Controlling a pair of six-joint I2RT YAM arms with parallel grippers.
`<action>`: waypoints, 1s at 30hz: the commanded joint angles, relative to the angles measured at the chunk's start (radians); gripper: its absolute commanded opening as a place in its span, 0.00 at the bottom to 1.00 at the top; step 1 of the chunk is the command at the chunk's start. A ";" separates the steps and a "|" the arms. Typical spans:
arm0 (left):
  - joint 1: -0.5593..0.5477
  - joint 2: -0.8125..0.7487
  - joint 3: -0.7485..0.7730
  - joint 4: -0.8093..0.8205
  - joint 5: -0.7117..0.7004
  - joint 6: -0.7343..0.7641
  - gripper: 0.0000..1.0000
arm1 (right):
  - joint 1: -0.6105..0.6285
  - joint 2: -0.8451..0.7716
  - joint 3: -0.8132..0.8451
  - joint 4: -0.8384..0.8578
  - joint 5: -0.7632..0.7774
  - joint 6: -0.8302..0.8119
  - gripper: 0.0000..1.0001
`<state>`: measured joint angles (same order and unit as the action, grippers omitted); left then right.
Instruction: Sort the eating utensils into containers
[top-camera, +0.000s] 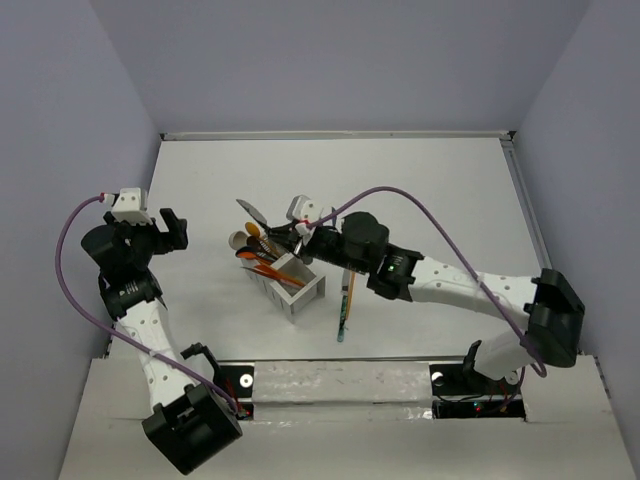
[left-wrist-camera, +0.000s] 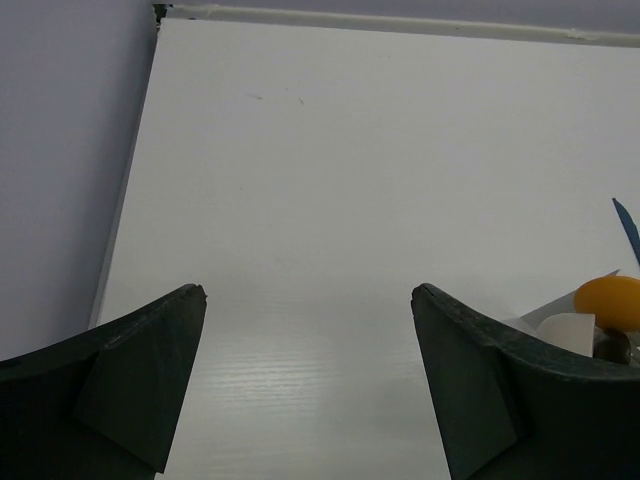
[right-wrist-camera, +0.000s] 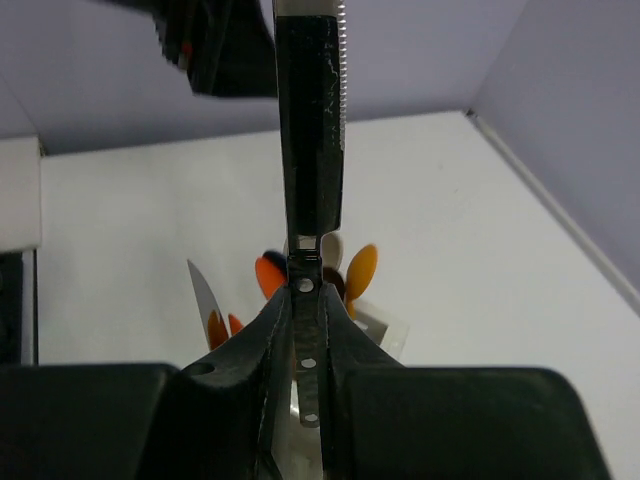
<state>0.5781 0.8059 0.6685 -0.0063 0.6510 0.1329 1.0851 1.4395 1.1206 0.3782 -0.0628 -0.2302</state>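
Observation:
My right gripper (right-wrist-camera: 308, 300) is shut on the holed handle of a dark serrated knife (right-wrist-camera: 310, 130), which points up and away in the right wrist view. It hovers over the white two-compartment container (top-camera: 300, 297) at mid table. The far compartment holds several utensils (top-camera: 262, 258): orange, beige and brown spoons (right-wrist-camera: 358, 272) and a grey knife (top-camera: 250, 212). A teal-handled utensil (top-camera: 346, 300) lies flat on the table just right of the container. My left gripper (top-camera: 172, 232) is open and empty, left of the container, above bare table (left-wrist-camera: 310, 300).
Purple walls close in the white table on the left, back and right. An orange spoon bowl (left-wrist-camera: 610, 300) and a blue tip (left-wrist-camera: 628, 230) show at the right edge of the left wrist view.

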 joint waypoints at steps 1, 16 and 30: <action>0.006 -0.005 0.052 0.008 0.049 0.016 0.95 | -0.004 0.068 -0.030 0.142 -0.081 0.002 0.00; 0.006 -0.028 0.043 0.009 0.067 0.017 0.96 | -0.004 0.084 -0.226 0.188 -0.014 0.022 0.00; 0.006 -0.039 0.039 0.015 0.076 0.017 0.96 | -0.004 -0.063 -0.130 -0.028 0.135 0.110 0.59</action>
<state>0.5781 0.7876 0.6701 -0.0193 0.7006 0.1421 1.0843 1.4914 0.8913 0.4053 -0.0605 -0.1936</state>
